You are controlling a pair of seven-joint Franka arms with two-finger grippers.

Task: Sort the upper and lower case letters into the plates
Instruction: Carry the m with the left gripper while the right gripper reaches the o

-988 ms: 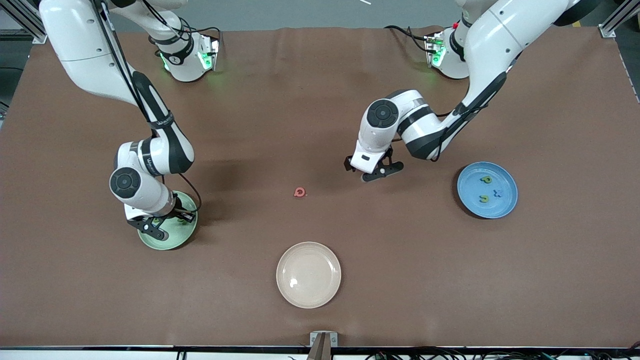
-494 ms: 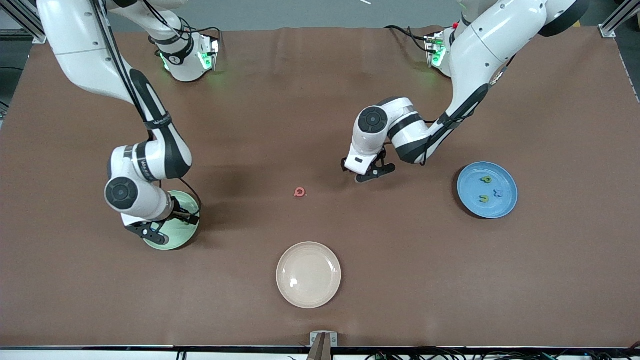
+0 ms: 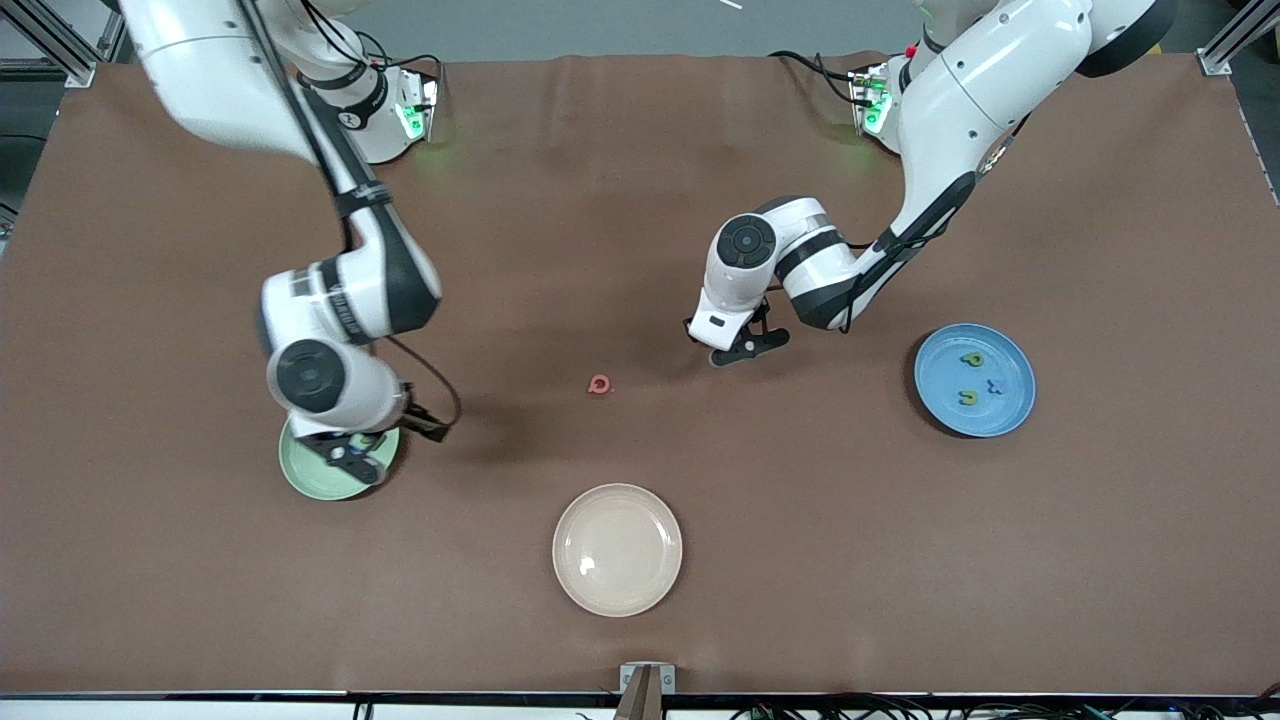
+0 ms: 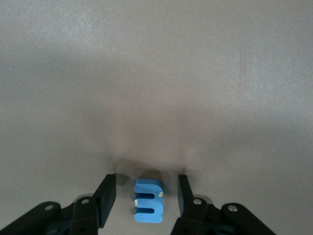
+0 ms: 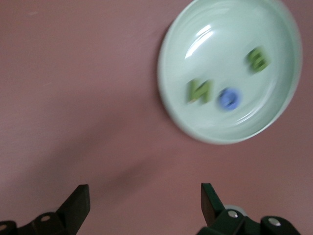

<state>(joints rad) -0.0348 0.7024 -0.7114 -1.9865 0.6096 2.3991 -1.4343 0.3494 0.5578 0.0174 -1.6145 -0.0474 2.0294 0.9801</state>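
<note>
My left gripper [image 4: 142, 198] straddles the blue letter [image 4: 148, 200] on the table, fingers [image 4: 106, 193] spread, not yet touching; an uneven close could flick it. My right gripper [image 5: 144, 203] hangs spread by the mint plate [image 3: 300, 470]. The red letter [image 3: 599, 384] and blue plate [image 3: 940, 345] lie clear; nothing obstructs.

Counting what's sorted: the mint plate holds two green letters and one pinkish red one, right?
Not quite. In the right wrist view the mint plate holds two green letters and one blue letter, not a pinkish red one.
</note>
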